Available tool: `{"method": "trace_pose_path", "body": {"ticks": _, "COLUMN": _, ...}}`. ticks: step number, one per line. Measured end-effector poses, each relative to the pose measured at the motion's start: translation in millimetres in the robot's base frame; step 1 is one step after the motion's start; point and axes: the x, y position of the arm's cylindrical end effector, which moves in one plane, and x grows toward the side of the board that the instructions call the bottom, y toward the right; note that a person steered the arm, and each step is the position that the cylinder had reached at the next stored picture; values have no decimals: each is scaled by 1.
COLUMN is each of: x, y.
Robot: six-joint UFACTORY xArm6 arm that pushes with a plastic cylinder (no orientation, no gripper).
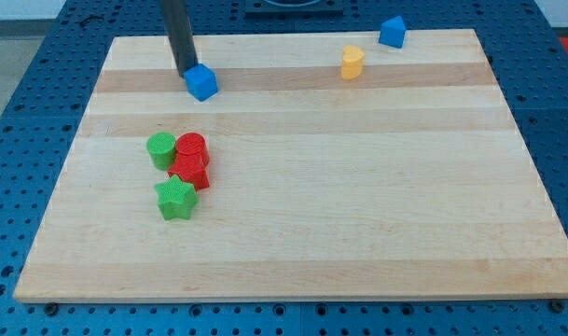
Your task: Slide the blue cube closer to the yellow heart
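A blue cube (pixel 201 82) lies near the view's top left of the wooden board (pixel 358 215). My tip (pixel 187 73) stands at the cube's upper left side, touching or almost touching it. A yellow heart (pixel 353 63) lies near the view's top, right of centre, well to the right of the cube.
A second blue block (pixel 392 33) lies at the board's top edge, right of the yellow heart. A cluster sits at the view's left: a green cylinder (pixel 160 149), a red cylinder (pixel 191 147), a red star (pixel 192 172) and a green star (pixel 175 199).
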Motion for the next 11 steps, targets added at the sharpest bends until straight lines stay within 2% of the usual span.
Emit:
{"method": "trace_pose_path", "body": {"ticks": 2, "x": 37, "y": -1}}
{"method": "trace_pose_path", "body": {"ticks": 6, "x": 42, "y": 178}}
{"method": "trace_pose_path", "body": {"ticks": 8, "x": 105, "y": 162}}
{"method": "trace_pose_path", "body": {"ticks": 11, "x": 62, "y": 221}}
